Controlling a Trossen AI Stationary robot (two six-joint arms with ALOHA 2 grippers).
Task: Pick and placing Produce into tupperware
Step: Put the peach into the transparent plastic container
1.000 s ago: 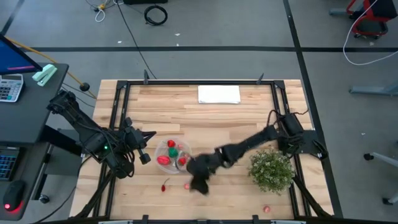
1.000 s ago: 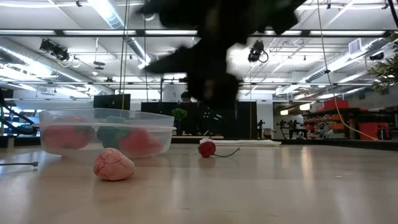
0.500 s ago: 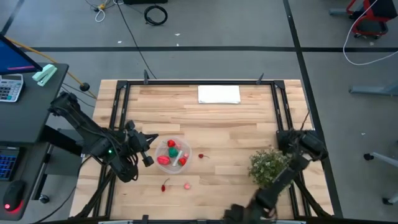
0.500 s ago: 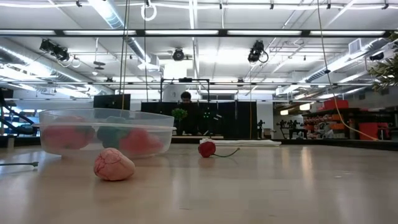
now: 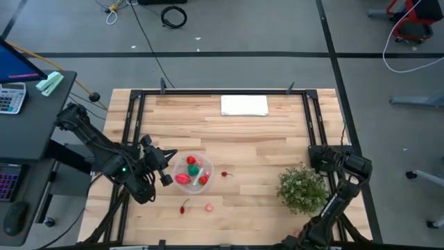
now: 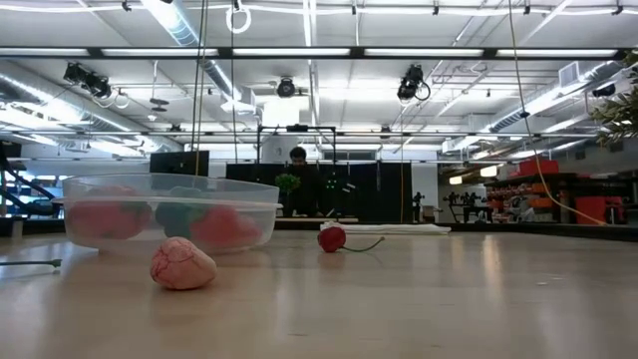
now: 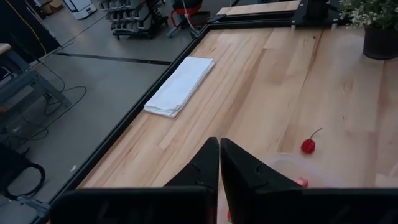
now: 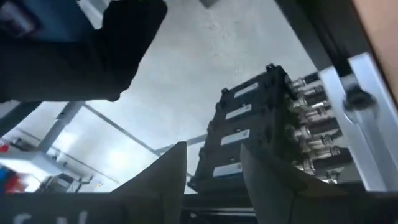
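A pale wooden bench (image 5: 263,149) is sitting in a large workshop under strip lights, with a folded white cloth (image 5: 244,105) lying near its far edge and a bushy plant (image 5: 302,189) standing at its right side. The tub (image 5: 192,171) is resting left of centre, holding several red and pink pieces and one green one. Three pieces are lying loose around it: a red one with a stem (image 5: 225,174) just beside its right, a pink lump (image 5: 209,206) nearer the front edge, and a small red one (image 5: 184,207) near that. Another pink piece (image 5: 297,234) is lying well apart, in front of the plant.

The left pincer (image 5: 166,169) is hovering well above the tub's left side with its fingers pressed together and nothing between them. The right pincer (image 8: 211,171) is hanging off the front right corner of the bench, fingers spread and empty, looking down at equipment below.

By my judgement four pieces are waiting to be collected. The right arm is needing only a short swing back to the far pink piece, and the plant is standing just behind that piece, so a brush could be toppling it. The round pieces could be rolling away under a misplaced pinch. The left pincer, once lowered to the light tub, could be nudging it aside.
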